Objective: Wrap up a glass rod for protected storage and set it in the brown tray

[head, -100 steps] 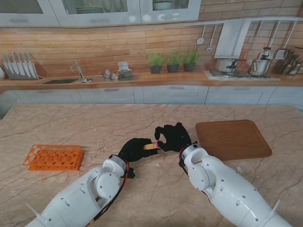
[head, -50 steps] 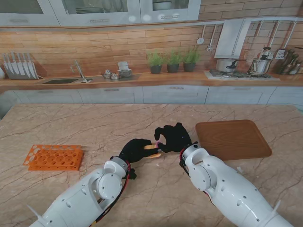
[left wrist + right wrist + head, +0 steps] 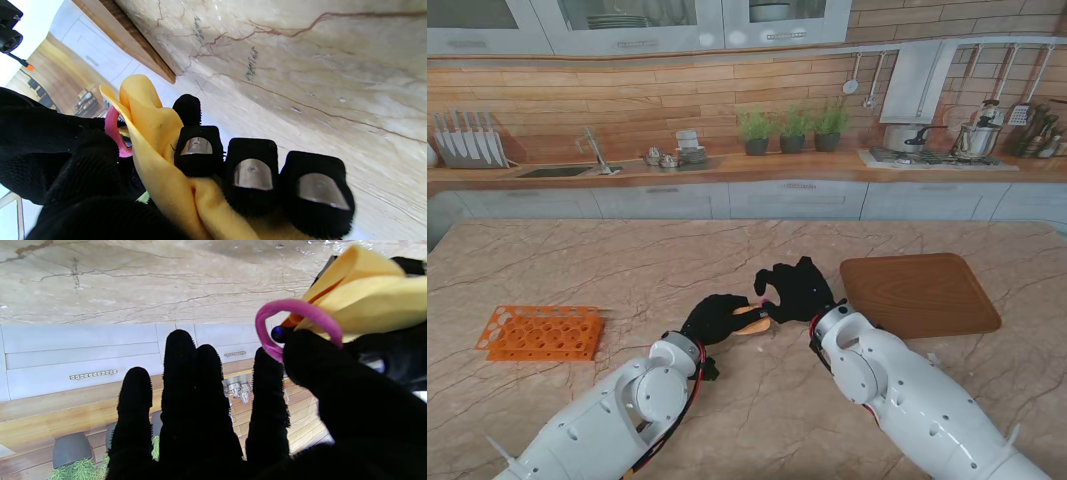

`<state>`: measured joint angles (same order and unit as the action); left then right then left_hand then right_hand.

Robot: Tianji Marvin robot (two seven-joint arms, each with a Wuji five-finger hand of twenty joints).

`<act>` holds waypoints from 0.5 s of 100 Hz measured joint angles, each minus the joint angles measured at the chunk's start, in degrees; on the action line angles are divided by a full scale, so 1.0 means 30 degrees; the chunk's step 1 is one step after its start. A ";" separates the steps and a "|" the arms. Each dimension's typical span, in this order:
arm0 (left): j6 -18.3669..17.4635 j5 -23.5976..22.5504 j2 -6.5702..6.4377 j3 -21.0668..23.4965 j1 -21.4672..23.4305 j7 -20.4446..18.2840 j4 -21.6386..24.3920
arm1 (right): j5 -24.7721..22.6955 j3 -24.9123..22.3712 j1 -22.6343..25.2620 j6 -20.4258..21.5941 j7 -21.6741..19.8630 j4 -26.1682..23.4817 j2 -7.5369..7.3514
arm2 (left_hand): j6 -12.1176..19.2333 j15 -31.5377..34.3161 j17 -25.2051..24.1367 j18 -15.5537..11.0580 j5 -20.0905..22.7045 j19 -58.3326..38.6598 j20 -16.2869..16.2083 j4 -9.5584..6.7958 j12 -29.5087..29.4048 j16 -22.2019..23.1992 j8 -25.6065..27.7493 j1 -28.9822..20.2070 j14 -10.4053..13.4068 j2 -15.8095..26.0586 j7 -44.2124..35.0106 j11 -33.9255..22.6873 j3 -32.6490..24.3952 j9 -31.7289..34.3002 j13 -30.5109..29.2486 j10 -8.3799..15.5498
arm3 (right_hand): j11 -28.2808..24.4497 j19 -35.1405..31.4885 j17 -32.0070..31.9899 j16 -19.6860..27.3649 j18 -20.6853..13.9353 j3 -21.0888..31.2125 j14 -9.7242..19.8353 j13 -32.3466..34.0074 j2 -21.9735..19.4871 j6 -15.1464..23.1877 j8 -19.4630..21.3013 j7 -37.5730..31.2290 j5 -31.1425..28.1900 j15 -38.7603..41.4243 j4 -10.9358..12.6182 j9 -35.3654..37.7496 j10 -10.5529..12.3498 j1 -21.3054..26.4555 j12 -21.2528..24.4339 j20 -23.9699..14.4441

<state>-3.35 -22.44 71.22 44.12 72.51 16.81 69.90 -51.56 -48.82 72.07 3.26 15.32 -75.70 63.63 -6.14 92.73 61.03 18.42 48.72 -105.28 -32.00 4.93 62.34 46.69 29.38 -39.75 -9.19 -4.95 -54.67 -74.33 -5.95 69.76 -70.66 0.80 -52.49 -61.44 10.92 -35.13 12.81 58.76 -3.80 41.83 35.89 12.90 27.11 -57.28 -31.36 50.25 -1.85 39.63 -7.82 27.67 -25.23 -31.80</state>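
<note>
Orange rack (image 3: 539, 332) on marble table (image 3: 627, 270)

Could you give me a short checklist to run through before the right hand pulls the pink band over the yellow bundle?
1. Left hand closed on the yellow cloth: ok.
2. Pink band pinched by right hand: ok.
3. Band looped around the bundle's end: cannot tell.
4. Glass rod fully covered inside the cloth: cannot tell; a dark tip shows.
5. Brown tray free to receive the bundle: ok.
</note>
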 measured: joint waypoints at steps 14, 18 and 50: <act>0.0006 0.0073 0.0023 0.0024 0.0036 -0.0005 0.0060 | -0.0098 -0.0122 0.0009 0.0347 0.0057 0.0034 -0.0041 | -0.0147 -0.0007 -0.0007 0.0153 -0.0343 -0.0018 0.0008 0.0000 -0.0041 -0.0002 -0.0002 0.0004 -0.0018 0.0000 0.0000 -0.0198 -0.0098 0.0000 0.0000 -0.0001 | 0.0003 0.0142 0.0000 -0.0004 0.0002 -0.0016 0.0152 -0.0002 -0.0001 -0.0001 0.0329 0.0229 0.0000 0.0000 0.0007 0.0000 0.0191 0.0000 0.0000 0.0000; 0.0006 0.0098 0.0025 0.0024 0.0041 -0.0009 0.0078 | -0.0127 -0.0158 0.0012 0.0450 0.0066 0.0041 -0.0054 | -0.0372 -0.0019 -0.0009 0.0161 -0.0628 -0.0020 0.0008 0.0000 -0.0049 -0.0002 -0.0032 -0.0017 -0.0018 0.0000 0.0232 -0.0208 -0.0098 0.0000 0.0000 -0.0001 | 0.0003 0.0147 0.0000 -0.0006 0.0002 -0.0023 0.0162 -0.0004 -0.0013 -0.0001 0.0479 0.0231 0.0000 0.0000 0.0012 0.0000 0.0200 0.0000 0.0000 0.0000; -0.0304 0.0121 0.0084 0.0032 -0.0023 0.0112 0.0031 | -0.0181 -0.0467 0.0203 0.0786 0.0017 -0.0015 -0.0108 | -0.1043 -0.0025 -0.0013 0.0080 -0.2543 -0.0037 0.0242 0.0449 -0.0477 -0.0253 -0.2167 -0.1123 0.0103 -0.4117 0.0221 -0.0902 -0.8213 0.0006 -0.0004 0.0452 | 0.0214 0.0263 0.0000 -0.0017 0.0002 -0.1350 0.0235 -0.0004 0.0027 0.0571 0.0396 0.0383 -0.0465 0.0000 0.0038 0.0000 0.0280 -0.0188 0.0000 0.0000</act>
<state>-4.26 -22.08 71.47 44.22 72.44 17.15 70.00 -52.11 -50.22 72.68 5.62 15.37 -75.75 63.31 -9.27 92.66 61.00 18.65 41.09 -105.39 -31.28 6.28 60.91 45.93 22.88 -43.12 -8.88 -17.30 -54.00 -77.04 -30.59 69.77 -70.67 2.16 -51.85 -60.65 10.91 -35.18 12.81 54.71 -3.10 41.82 35.97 14.61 28.30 -56.14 -32.75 50.25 -1.73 39.63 -6.98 27.11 -25.23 -31.80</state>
